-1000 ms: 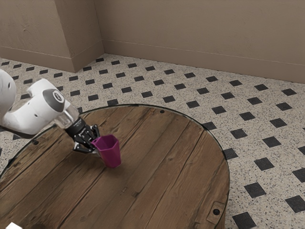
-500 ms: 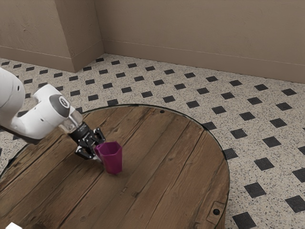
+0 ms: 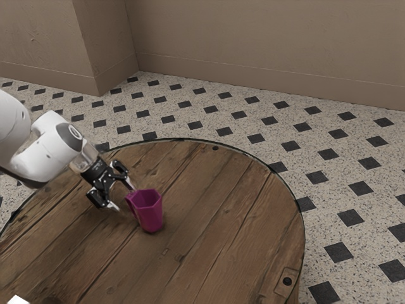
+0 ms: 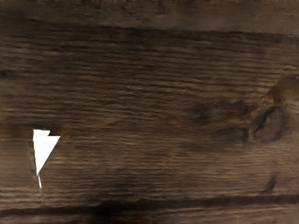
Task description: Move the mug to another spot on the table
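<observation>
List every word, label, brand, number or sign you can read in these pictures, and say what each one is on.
There is no readable text in either view.
The mug is plain magenta with no print.
The table is bare wood planks.
The arm and its claw carry no visible marking.
The floor is a tile pattern only.
The white patch in the wrist view is blank.

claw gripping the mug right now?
No, in the exterior view the claw is open beside the mug, not touching it, and the mug stands upright on the table.
</observation>
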Robot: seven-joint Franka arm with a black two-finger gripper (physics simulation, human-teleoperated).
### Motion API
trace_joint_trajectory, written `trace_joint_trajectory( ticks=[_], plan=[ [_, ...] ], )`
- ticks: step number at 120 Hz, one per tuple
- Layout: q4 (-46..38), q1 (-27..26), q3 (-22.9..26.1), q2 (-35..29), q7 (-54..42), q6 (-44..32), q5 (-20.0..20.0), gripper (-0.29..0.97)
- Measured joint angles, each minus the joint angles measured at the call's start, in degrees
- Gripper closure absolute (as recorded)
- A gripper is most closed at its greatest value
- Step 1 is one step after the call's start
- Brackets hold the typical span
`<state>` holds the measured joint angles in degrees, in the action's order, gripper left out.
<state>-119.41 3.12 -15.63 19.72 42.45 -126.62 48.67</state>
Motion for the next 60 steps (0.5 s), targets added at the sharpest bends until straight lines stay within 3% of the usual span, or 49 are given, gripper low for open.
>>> trace_joint_trajectory(
  ticks=[10,22,36,52,60],
  plan=[
    [2.63,0.02,-1.26,-0.55,-1.23,-0.3,-3.03,0.03],
    [6.75,-0.03,-1.13,-7.22,-2.36,1.68,-18.14,0.02],
    [13.66,0.13,0.8,-13.12,-6.48,9.25,-29.94,0.01],
    [22.97,-0.16,5.71,-18.22,-14.79,18.95,-38.53,0.01],
    [29.1,2.25,11.32,-19.17,-17.97,24.61,-40.86,0.0]
  ],
)
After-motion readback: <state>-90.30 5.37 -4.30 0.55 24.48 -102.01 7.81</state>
